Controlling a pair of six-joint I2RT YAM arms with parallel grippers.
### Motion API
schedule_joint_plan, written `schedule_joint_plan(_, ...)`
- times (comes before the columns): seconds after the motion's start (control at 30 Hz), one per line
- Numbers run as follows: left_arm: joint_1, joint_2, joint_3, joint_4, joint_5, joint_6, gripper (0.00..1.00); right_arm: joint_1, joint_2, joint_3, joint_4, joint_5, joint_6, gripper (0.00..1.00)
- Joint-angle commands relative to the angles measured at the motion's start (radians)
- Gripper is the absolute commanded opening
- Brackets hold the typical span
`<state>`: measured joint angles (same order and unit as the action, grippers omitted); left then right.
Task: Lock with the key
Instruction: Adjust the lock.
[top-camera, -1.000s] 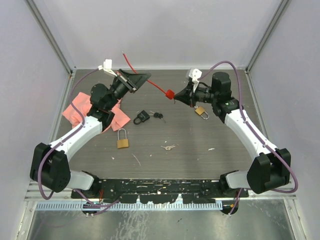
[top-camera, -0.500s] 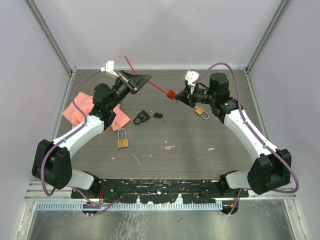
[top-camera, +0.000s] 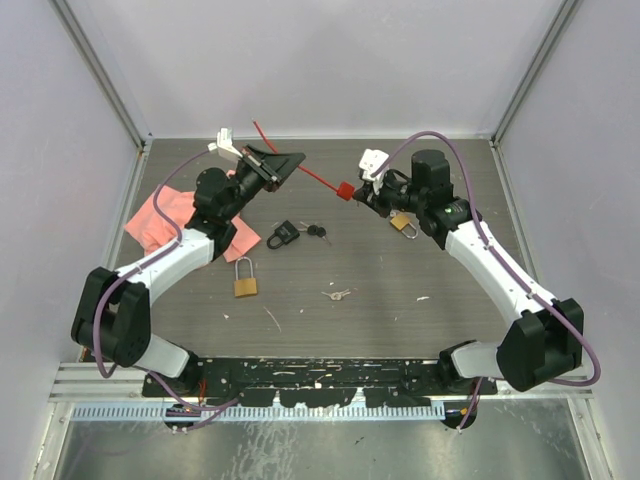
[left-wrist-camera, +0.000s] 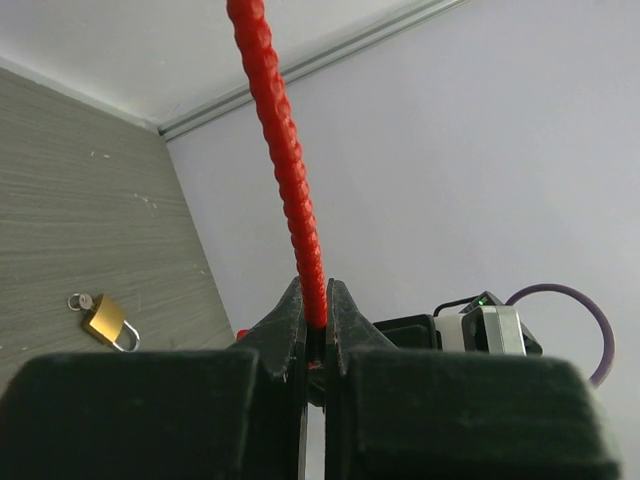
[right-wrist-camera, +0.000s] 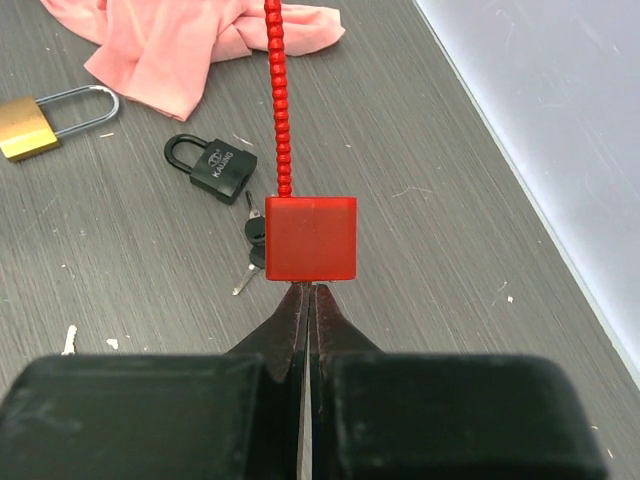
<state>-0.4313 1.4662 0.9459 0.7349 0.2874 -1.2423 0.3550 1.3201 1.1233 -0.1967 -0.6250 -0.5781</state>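
A red beaded cable seal hangs in the air between my two grippers. My left gripper (top-camera: 291, 160) is shut on its beaded cord (top-camera: 310, 173), which rises straight out of the jaws in the left wrist view (left-wrist-camera: 285, 170). My right gripper (top-camera: 356, 194) is shut on the thin end sticking out of the seal's square red block (top-camera: 344, 190), seen just past the jaws in the right wrist view (right-wrist-camera: 310, 238). A black padlock (top-camera: 283, 236) with its keys (top-camera: 318, 232) lies on the table below the seal, also in the right wrist view (right-wrist-camera: 215, 168).
A large brass padlock (top-camera: 245, 281) lies front left and a small brass padlock (top-camera: 404, 224) lies under my right arm. A loose pair of small keys (top-camera: 337, 294) lies mid-table. A pink cloth (top-camera: 158, 216) lies at the left. Walls enclose the table.
Both wrists have shifted a little: the left arm's elbow moved right, the right wrist moved left and slightly to the front. The red seal stays held between them, its block nudged slightly right.
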Motion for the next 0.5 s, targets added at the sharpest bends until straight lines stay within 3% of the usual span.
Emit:
schedule_joint_plan(0.0, -0.015, 0.015, 0.004, 0.075, 0.052, -0.017, 0.00, 0.022, -0.052, 0.025, 0.115, -0.054, 0.003, 0.02)
schedule_joint_plan(0.3, -0.012, 0.029, 0.039, 0.163, 0.125, -0.015, 0.00, -0.016, -0.042, 0.031, 0.189, -0.217, 0.216, 0.01)
schedule_joint_plan(0.47, 0.011, 0.042, 0.062, 0.241, 0.229, -0.008, 0.00, -0.090, -0.028, 0.035, 0.284, -0.362, 0.419, 0.01)
